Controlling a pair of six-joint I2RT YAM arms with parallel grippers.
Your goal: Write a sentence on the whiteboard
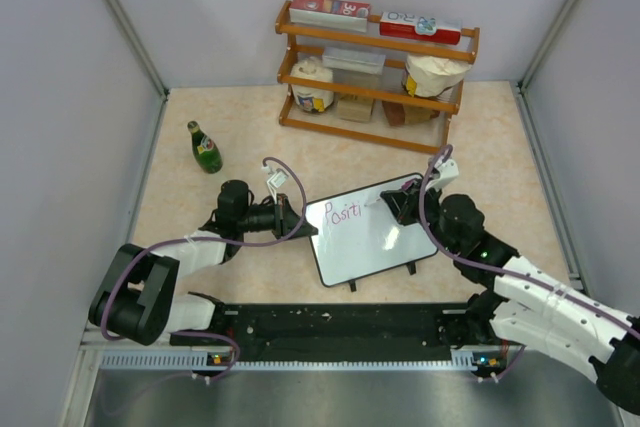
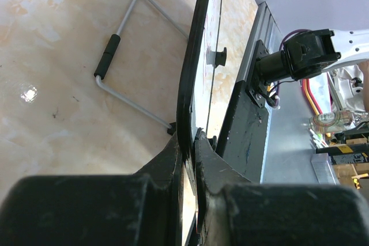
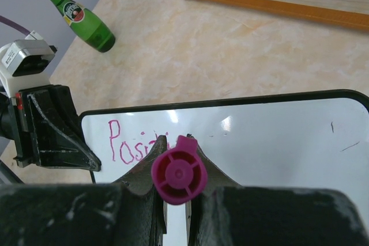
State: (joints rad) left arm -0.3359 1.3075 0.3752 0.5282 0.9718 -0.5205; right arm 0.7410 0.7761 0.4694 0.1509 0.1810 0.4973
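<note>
Right gripper (image 3: 176, 149) pinches a purple marker (image 3: 179, 176); the marker's tip is hidden behind its own butt end, and the fingers cover the sentence (image 3: 128, 145) past "Posi". Left gripper (image 2: 189, 140) clamps the whiteboard (image 1: 375, 247) at its nine-o'clock edge, mid-table. A green bottle (image 1: 205, 147) stands at ten o'clock. At twelve, a wooden rack (image 1: 340, 131) holds boxes and bags, labels unreadable.

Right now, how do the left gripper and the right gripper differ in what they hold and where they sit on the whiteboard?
The left gripper pinches the whiteboard by its frame; the right gripper holds a pink marker. The left gripper sits at the board's left edge; the right gripper is over the white face, beside the pink letters. Both are shut.
</note>
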